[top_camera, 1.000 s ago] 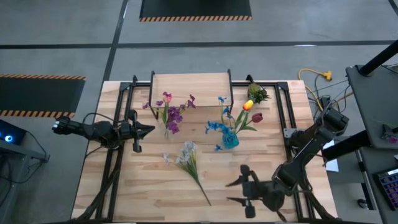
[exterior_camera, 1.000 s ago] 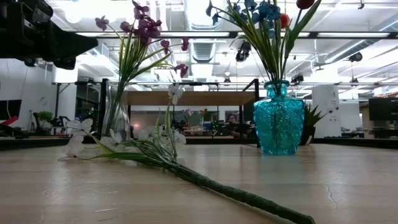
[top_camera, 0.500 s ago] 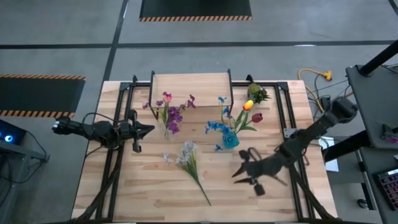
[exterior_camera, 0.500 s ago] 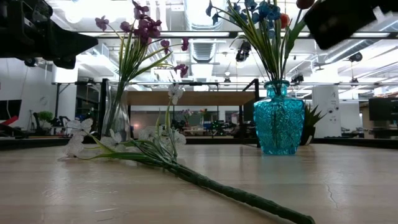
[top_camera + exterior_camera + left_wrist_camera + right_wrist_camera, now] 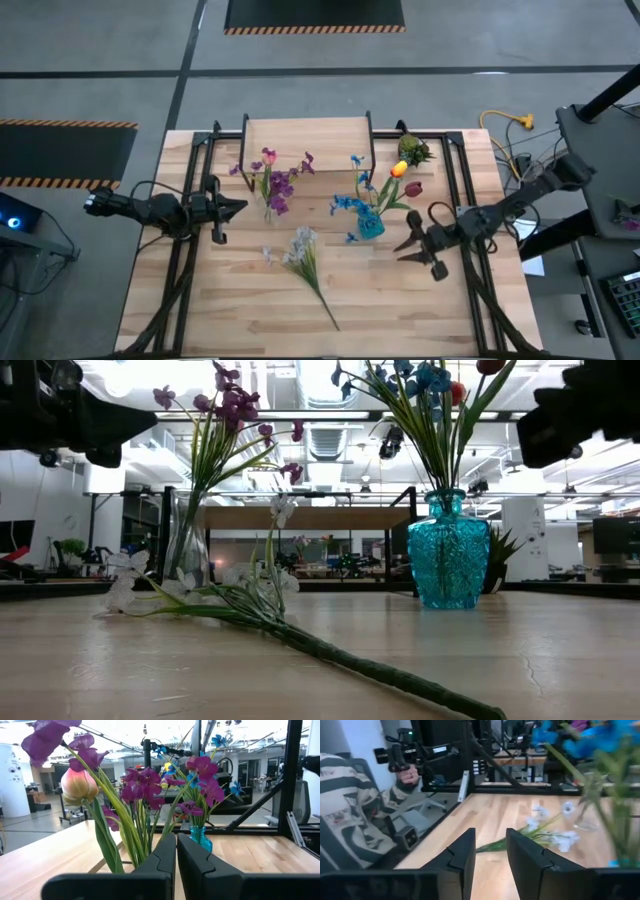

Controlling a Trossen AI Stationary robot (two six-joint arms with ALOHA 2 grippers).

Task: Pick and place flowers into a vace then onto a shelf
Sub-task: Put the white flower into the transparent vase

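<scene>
Even overhead light is cast; ceiling lamps (image 5: 150,380) glare at twelve o'clock, and near blue blooms (image 5: 592,735) are blurred.

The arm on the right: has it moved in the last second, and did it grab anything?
Yes. The right gripper swung from the table's near edge up beside the blue vase, jaws narrowing, holding nothing. The left gripper, the white flower lying on the table and the shelf stayed put.
</scene>
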